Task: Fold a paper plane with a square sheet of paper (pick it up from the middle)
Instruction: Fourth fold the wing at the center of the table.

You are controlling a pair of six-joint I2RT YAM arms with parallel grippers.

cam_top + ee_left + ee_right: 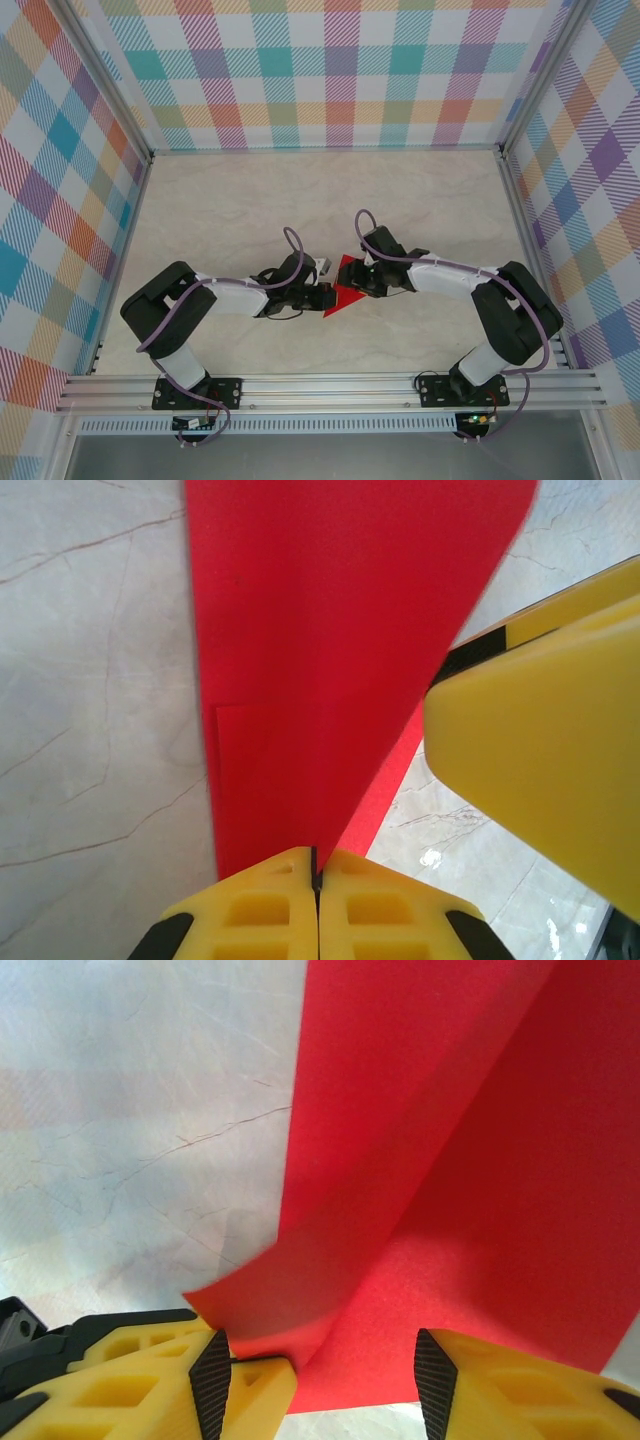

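Clearly clenched, the left tool (315, 868) pinches one edge of the sheet of paper (330, 630), with its two yellow fingers pressed together and the red sheet rising out of the seam. Opposite it, the right tool (325, 1365) stands released. Its jaws are apart, and the sheet passes loosely between them and curls against one pad (212, 1380). From above, the two tools meet almost tip to tip with the sheet between them, about midway between the table's left and right edges and somewhat nearer its near edge. The table (230, 200) is pale and marble-veined, and plaid pastel walls (330, 70) close it in on three sides. The sheet is bright red and plain, folded into a tapering, pointed shape with overlapping layers and a straight crease.
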